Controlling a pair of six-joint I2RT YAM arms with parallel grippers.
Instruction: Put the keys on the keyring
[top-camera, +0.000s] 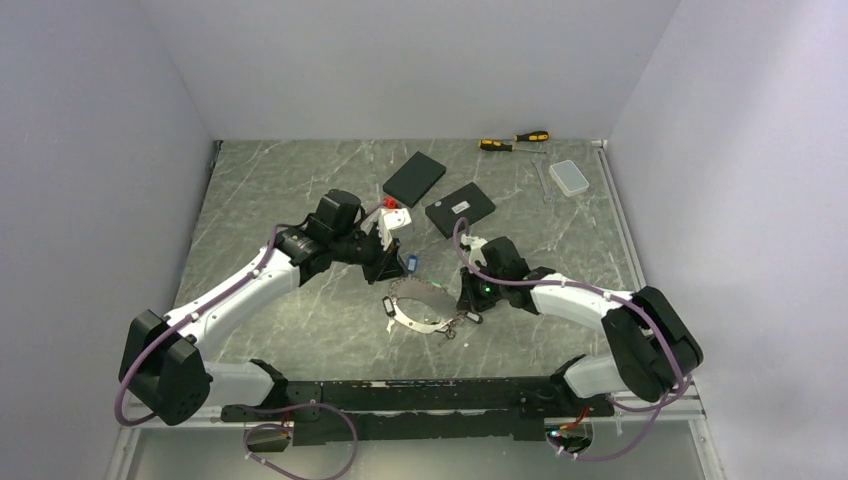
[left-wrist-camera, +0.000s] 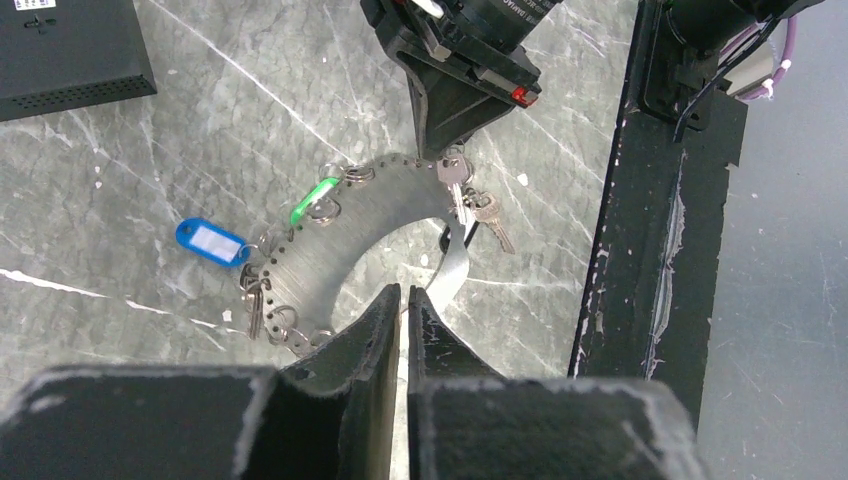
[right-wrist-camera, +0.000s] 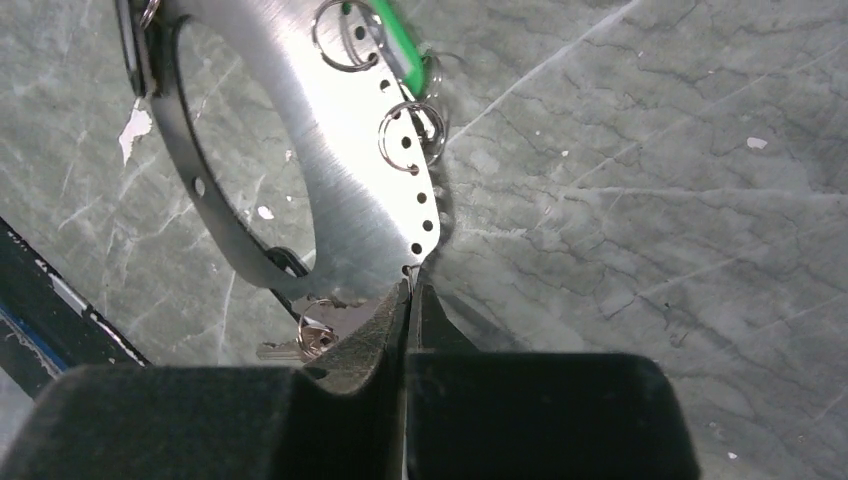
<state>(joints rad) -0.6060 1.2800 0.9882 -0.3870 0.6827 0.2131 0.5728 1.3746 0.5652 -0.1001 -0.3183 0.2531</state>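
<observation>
The keyring (top-camera: 418, 308) is a flat grey metal crescent with a row of holes, closed by a thin band, and lies mid-table. In the left wrist view the keyring (left-wrist-camera: 340, 235) carries a blue-tagged key (left-wrist-camera: 210, 241), a green-tagged one (left-wrist-camera: 314, 201) and plain silver keys (left-wrist-camera: 470, 200). My left gripper (top-camera: 392, 268) is shut, and its tips (left-wrist-camera: 405, 292) are well above the table. My right gripper (top-camera: 465, 300) is shut at the end of the keyring (right-wrist-camera: 330, 170). A silver key (right-wrist-camera: 295, 347) hangs beside it.
Two black boxes (top-camera: 414, 178) (top-camera: 459, 209), a white tag (top-camera: 395, 217), yellow-and-black screwdrivers (top-camera: 515, 140) and a clear plastic box (top-camera: 570, 177) lie at the back. A black rail (top-camera: 420, 400) runs along the near edge, to the right of the keyring in the left wrist view (left-wrist-camera: 650, 220).
</observation>
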